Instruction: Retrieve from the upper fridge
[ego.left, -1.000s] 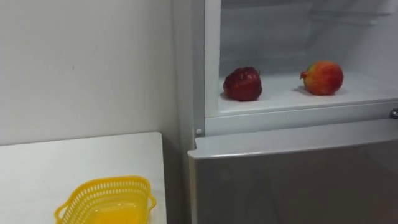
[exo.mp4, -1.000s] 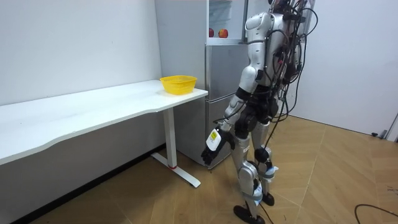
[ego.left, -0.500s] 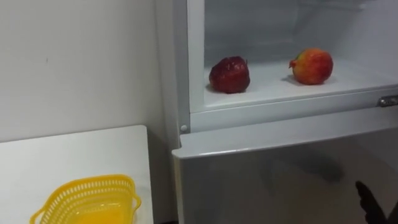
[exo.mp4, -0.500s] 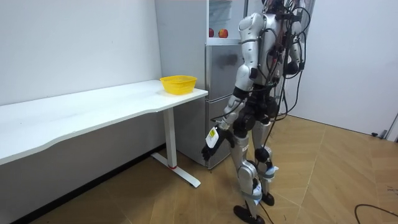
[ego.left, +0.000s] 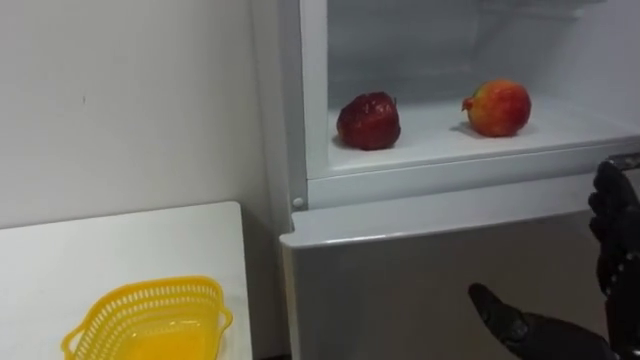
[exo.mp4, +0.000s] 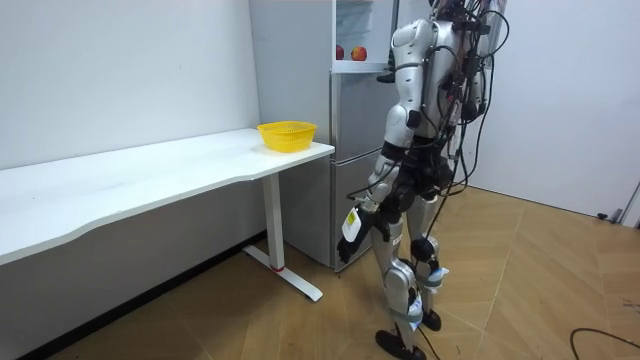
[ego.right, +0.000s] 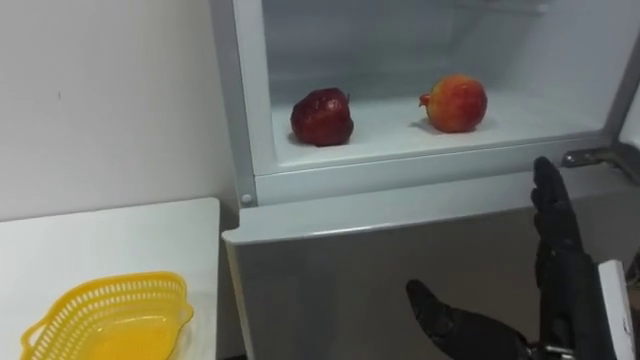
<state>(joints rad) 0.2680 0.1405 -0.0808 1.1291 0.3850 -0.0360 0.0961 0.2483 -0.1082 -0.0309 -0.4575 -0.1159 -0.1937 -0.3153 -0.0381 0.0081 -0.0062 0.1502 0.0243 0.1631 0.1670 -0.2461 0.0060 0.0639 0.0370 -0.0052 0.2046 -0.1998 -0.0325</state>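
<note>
— Where's the fruit?
— Both lie on the white shelf (ego.left: 440, 150) of the upper fridge (ego.left: 313, 90), well apart: a dark red fruit (ego.left: 369, 121) on the left, a red-yellow fruit (ego.left: 497, 107) on the right. Neither is held.
— How will they handle?
— Firm, round and smooth-skinned, I'd judge, with some weight, and liable to roll. Cup one round its widest part.
— The hands?
— The right hand (ego.right: 556, 262) hovers below the shelf edge, fingers straight, holding nothing. The left hand (exo.mp4: 351, 224) hangs by the thigh; its state I can't tell.
— Around them?
— A yellow basket (ego.left: 150, 318) sits on the white desk (ego.left: 120, 245) left of the fridge.
</note>
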